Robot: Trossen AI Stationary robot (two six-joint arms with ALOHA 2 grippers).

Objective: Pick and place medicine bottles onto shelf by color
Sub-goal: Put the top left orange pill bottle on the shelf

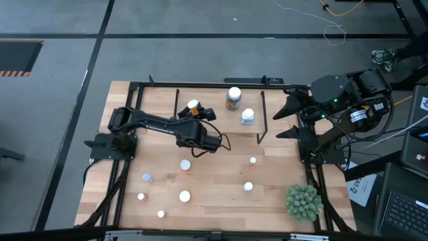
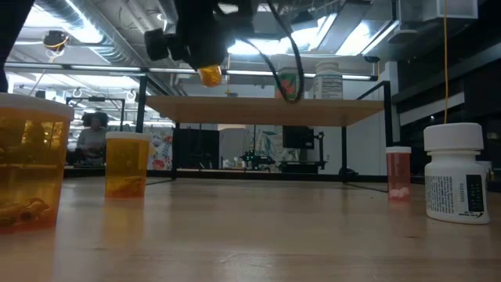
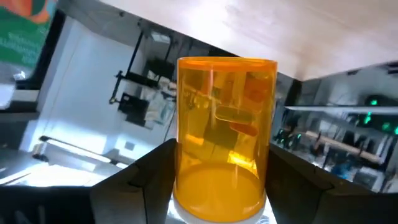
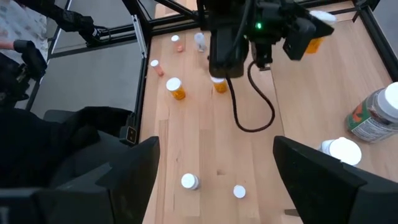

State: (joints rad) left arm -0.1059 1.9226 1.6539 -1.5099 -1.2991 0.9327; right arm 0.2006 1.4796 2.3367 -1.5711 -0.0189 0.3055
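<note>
My left gripper [image 1: 194, 115] is over the left end of the shelf [image 1: 217, 130], shut on an orange medicine bottle [image 1: 193, 106]. The low view shows that bottle [image 2: 210, 76] a little above the shelf board [image 2: 266, 110]. A large jar [image 1: 233, 98] and a white bottle [image 1: 247, 116] stand on the shelf. Several more bottles stand on the tabletop, among them an orange one [image 1: 185, 165] and white-capped ones [image 1: 184, 197] [image 1: 248, 187]. My right gripper [image 4: 214, 180] is open and waits at the table's right side [image 1: 289, 118], touching nothing. My left gripper pinches the orange bottle between its two fingers [image 3: 155, 177], on the upper body [image 3: 186, 180] just below the white cap. The cap end points up and the base points down. The bottle is lifted clear, above the shelf board.
A spiky green plant [image 1: 302, 202] sits at the table's near right corner. In the low view two orange bottles [image 2: 23, 168] [image 2: 127, 164] stand near on the left, a white one [image 2: 454, 172] and a reddish one [image 2: 398, 172] on the right. Black shelf legs [image 1: 262, 117] stand around the board.
</note>
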